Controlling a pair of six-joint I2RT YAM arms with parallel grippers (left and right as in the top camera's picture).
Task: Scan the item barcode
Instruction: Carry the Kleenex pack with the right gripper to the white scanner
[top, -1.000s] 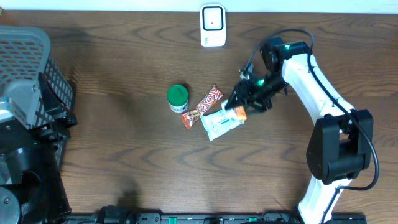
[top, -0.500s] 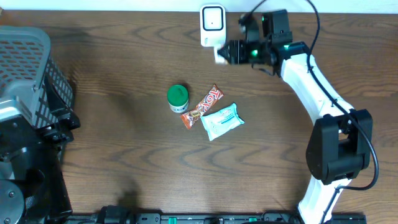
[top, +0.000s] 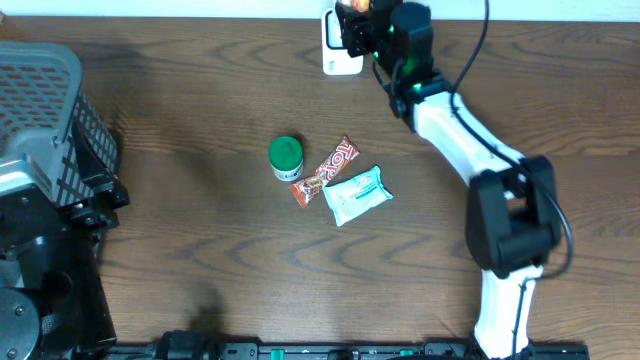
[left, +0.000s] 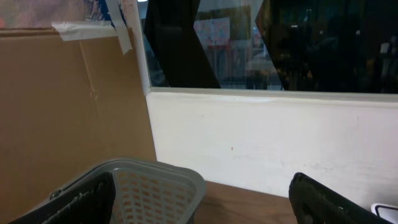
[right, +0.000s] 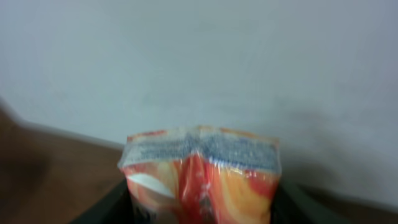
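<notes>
Print on the orange packet (right: 199, 177) is blurred and its lower end is cut off. It is held by the right gripper (top: 358, 20), which half hides the scanner (top: 338, 64) at the far edge. The left gripper (left: 205, 199) is spread wide above the basket (left: 155, 180). The brown wooden table (top: 200, 260) is backed by a white wall (right: 249, 62).

The snack packet (right: 199, 177) is a small, glossy pouch printed in orange, red and yellow with a white patch at its left. A crimped, translucent seal runs across its top edge. It stands upright with the seal uppermost, gripped at its lower sides by the right claw (top: 357, 22) and lifted off the counter (top: 200, 250) in front of a pale wall.

The barcode scanner (top: 338, 63) is a small white unit with rounded corners at the far middle edge of the counter. The packet is held right over its upper part, and whether they touch cannot be told.
</notes>
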